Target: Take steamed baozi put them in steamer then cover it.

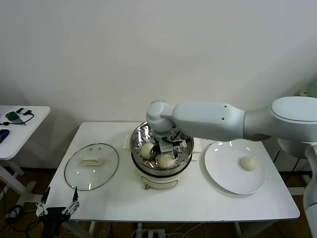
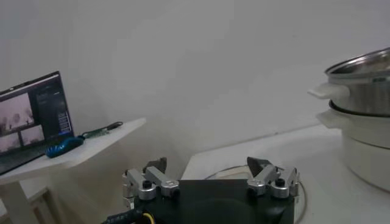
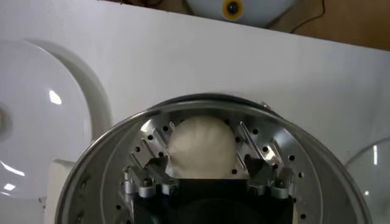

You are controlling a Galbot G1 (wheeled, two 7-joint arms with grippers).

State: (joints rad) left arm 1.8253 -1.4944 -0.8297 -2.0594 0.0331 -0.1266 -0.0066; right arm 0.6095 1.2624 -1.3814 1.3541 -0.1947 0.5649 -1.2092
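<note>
Baozi sits on the steamer tray between the right gripper's spread jaws; left gripper's jaws spread.

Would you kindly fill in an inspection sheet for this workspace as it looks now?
Surface: white table.
Job's things: steamer holds three baozi; one baozi on the plate; glass cover flat beside the steamer.
Clutter: nothing seen.
Grippers: right tool open inside the steamer, jaws either side of a bun; left tool open, parked low off the table's front corner.
Cables: some on the floor below the left tool.
Surroundings: side table with laptop.
</note>
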